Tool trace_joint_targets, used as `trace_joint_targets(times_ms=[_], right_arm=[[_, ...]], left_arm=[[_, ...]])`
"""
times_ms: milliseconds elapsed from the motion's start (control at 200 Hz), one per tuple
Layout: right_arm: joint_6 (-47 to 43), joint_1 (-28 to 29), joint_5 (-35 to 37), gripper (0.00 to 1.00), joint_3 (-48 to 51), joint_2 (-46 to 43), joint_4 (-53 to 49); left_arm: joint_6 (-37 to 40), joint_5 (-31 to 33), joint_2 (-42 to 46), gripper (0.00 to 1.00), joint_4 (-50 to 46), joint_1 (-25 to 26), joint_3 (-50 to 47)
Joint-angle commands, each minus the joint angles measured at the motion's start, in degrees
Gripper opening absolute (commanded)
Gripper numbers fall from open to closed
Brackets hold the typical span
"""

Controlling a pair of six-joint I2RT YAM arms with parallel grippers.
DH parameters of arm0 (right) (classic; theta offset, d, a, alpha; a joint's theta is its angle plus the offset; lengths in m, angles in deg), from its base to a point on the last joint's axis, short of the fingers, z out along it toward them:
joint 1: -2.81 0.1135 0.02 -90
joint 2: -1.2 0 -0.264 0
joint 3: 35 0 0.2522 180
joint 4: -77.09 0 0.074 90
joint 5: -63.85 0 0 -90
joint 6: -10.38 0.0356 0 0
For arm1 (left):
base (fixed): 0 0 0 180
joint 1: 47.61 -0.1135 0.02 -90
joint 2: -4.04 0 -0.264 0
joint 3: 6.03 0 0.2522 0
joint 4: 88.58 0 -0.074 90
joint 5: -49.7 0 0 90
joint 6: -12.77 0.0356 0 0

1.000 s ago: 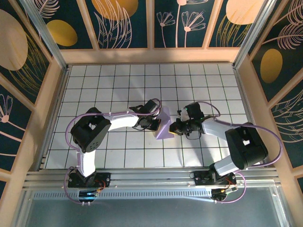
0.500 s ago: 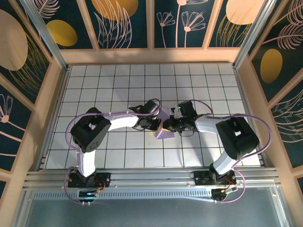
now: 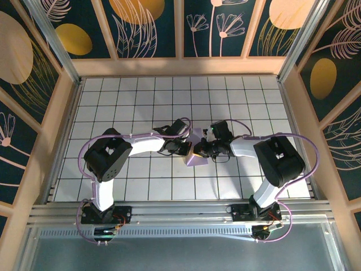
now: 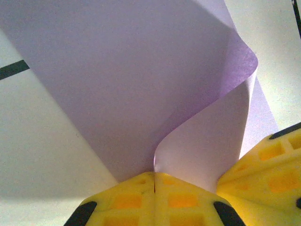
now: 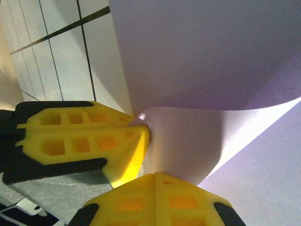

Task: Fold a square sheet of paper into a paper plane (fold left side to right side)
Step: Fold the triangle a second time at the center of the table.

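Observation:
The square sheet of paper (image 3: 197, 160), pale lavender, is on the tiles at mid-table and bent over on itself in a loose curl with no pointed plane shape. My left gripper (image 3: 190, 149) is shut on one edge; in the left wrist view its yellow fingers (image 4: 154, 175) pinch the sheet (image 4: 141, 80) where it curves upward. My right gripper (image 3: 203, 150) is shut with no paper in it, tip almost against the left one. In the right wrist view its jaws (image 5: 155, 175) press against the paper (image 5: 211, 61), with the left gripper's fingers (image 5: 89, 141) touching it alongside.
White grid tiles (image 3: 141, 107) cover the table around the arms. Wooden frame walls (image 3: 180, 66) with patterned panels bound the back and both sides. An aluminium rail (image 3: 180, 213) runs along the near edge by the arm bases.
The right gripper has moved left toward the left gripper, sliding over the sheet. The paper is about as wide as before. The left arm stayed put.

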Motion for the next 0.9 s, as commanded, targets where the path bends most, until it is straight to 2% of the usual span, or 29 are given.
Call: trace_joint_targets(times_ms=[0, 746, 896], right_arm=[[-1.4, 0.5, 1.9, 0.00, -0.7, 1.0, -1.9], [-3.2, 0.5, 5.2, 0.00, -0.6, 2.7, -6.9], [-2.9, 0.5, 5.7, 0.00, 0.3, 3.0, -7.0]], left_arm=[[0.1, 0.8, -2.2, 0.00, -2.1, -0.2, -2.0], [0.0, 1.3, -1.3, 0.00, -2.4, -0.2, -1.4], [-0.5, 4.4, 1.0, 0.08, -4.2, -0.2, 0.5]])
